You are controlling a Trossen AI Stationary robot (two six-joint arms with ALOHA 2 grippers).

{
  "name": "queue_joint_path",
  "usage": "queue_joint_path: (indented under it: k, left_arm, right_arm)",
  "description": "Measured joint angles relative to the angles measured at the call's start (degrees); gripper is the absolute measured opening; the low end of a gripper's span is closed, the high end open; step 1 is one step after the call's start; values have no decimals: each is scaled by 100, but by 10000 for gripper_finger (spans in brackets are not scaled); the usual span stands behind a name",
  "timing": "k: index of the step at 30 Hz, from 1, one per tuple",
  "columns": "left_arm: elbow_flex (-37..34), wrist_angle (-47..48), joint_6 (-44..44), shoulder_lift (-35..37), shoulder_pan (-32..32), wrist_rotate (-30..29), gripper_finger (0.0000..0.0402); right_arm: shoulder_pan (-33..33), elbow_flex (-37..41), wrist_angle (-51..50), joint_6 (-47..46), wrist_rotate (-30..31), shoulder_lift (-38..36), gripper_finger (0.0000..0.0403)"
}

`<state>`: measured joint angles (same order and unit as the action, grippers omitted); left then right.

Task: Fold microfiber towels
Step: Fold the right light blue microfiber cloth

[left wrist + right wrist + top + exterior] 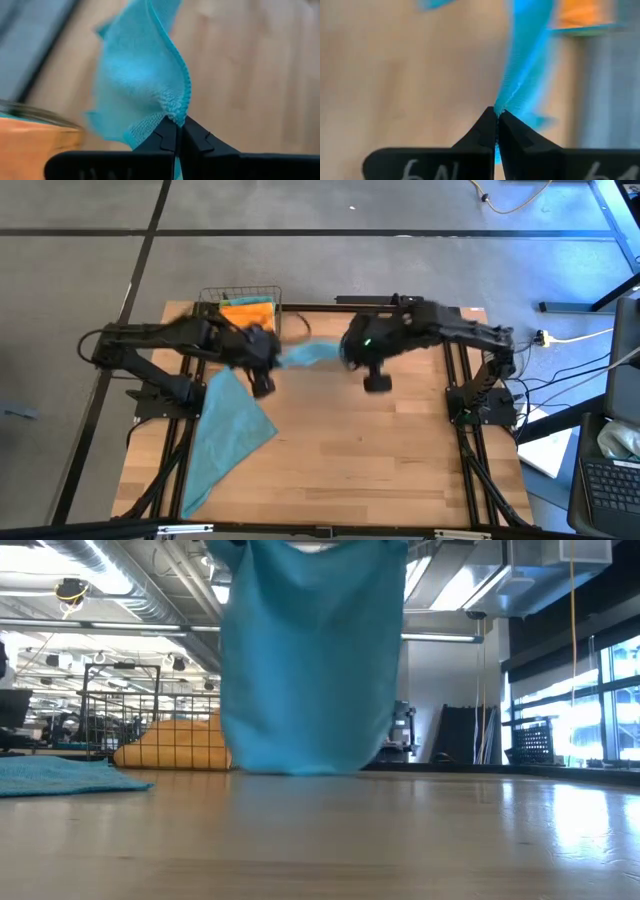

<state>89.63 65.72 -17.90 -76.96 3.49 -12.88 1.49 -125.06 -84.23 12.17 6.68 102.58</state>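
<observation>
Both grippers — left gripper [265,358], right gripper [352,352] — hold jaws clamped on the teal towel [310,660], suspending it above the desk [350,450] so it hangs flat for folding.

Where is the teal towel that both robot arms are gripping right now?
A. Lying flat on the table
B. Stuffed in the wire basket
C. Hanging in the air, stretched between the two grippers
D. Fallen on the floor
C: the teal towel hangs above the wooden table, with the left gripper and the right gripper each pinching an edge of it.
</observation>
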Motion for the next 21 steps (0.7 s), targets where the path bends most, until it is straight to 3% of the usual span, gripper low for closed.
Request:
queue_joint_path:
  k: [5,9,12,14,21]
  left_arm:
    - [-193,-44,-413,-550,718,329,0]
    - [-452,-103,-733,-996,1214,595,0]
    - [-512,-127,-753,-1228,1505,861,0]
    - [-514,-100,-730,-1278,1590,874,0]
    - [-514,287,-407,-882,1076,296,0]
  right_arm:
    - [365,1463,541,-179,-1912,7,12]
    - [729,2516,1153,-569,-2822,13,12]
    - [849,2825,1349,-857,-3211,15,12]
    - [807,2828,1301,-899,-2986,-26,12]
    - [412,2181,899,-628,-351,-401,12]
